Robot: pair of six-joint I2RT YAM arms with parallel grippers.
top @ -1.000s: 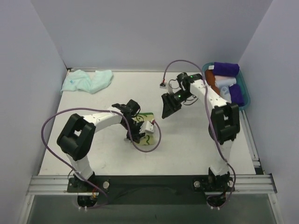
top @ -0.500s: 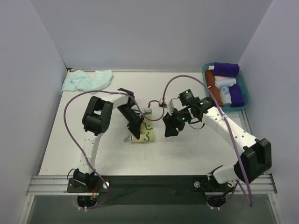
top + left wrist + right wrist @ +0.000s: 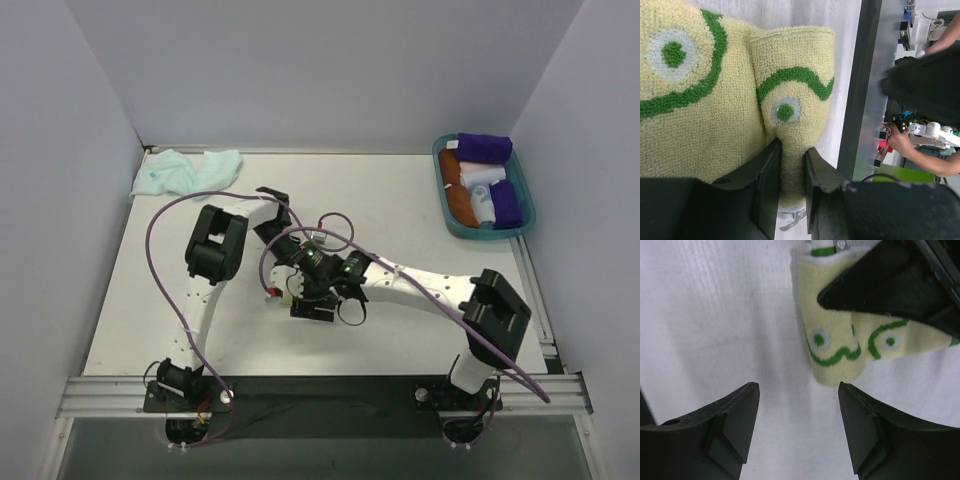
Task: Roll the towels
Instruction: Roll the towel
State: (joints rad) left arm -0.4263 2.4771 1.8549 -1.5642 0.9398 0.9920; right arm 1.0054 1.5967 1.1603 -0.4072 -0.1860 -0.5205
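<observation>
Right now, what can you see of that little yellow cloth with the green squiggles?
The yellow towel is a fuzzy, pale yellow cloth with green wavy lines and white-ringed green dots. It is bunched into a loose roll over the white table. The left gripper pinches a fold of it; the right gripper hangs open just short of it, not touching.

Layout: both arms meet at the middle of the table (image 3: 400, 215).
I log the patterned towel (image 3: 840, 347) mid-table, under the left gripper (image 3: 792, 150), with the right gripper (image 3: 797, 390) just beside it on the near side. The plain towel (image 3: 185, 172) lies in the far left corner; the tray (image 3: 438, 180) of rolls (image 3: 484, 148) sits in the far right corner.
</observation>
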